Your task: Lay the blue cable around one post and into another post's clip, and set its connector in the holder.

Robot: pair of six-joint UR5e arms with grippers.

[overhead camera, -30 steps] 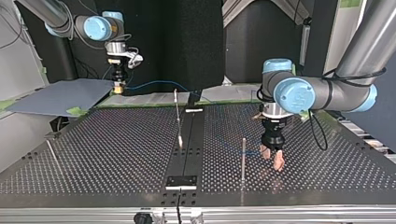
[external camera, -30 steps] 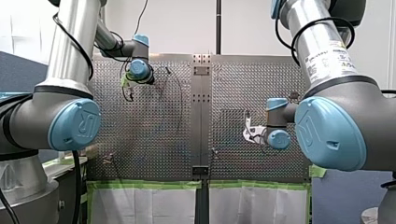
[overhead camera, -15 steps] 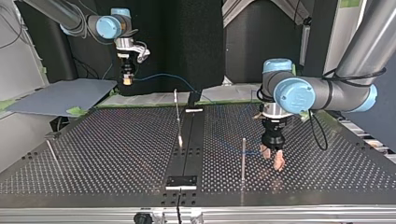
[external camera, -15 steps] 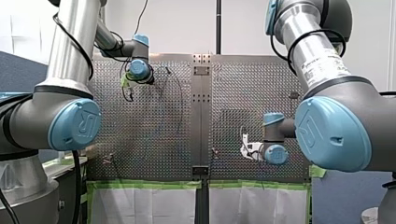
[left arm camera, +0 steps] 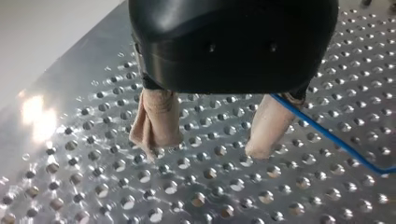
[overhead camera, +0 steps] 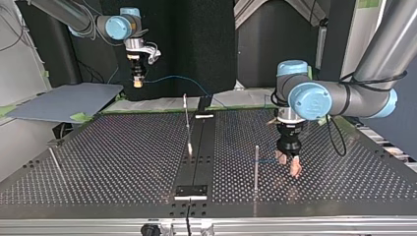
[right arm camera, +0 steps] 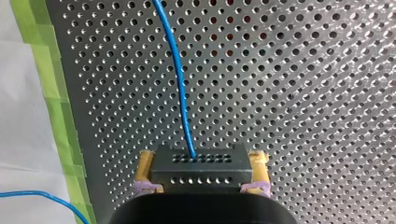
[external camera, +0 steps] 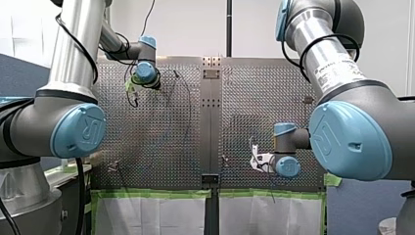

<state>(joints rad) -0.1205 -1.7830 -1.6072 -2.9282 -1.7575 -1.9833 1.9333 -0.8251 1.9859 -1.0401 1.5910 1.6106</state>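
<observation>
In the right wrist view my right gripper (right arm camera: 201,186) is shut on a black perforated connector (right arm camera: 201,164), yellow pads on both its sides. The blue cable (right arm camera: 175,70) runs out of the connector, ahead over the table. At the top view's far left my right gripper (overhead camera: 138,81) hangs high above the table's far edge, and the cable (overhead camera: 172,78) trails from it toward the middle. My left gripper (overhead camera: 291,166) stands open just over the table beside an upright post (overhead camera: 256,166). Its beige fingers (left arm camera: 156,119) hold nothing; the cable (left arm camera: 329,136) passes beside one of them.
A thin leaning post (overhead camera: 187,125) stands by the dark centre strip (overhead camera: 196,157), and another post (overhead camera: 54,161) stands at the top view's left. A black plate (overhead camera: 192,191) lies on the strip near the front edge. A grey sheet (overhead camera: 59,101) and green tape lie past the far edge.
My right gripper has carried the connector up and toward the top view's right, lifting the cable. In the front view its wrist came down toward the near edge. My left gripper stayed put.
</observation>
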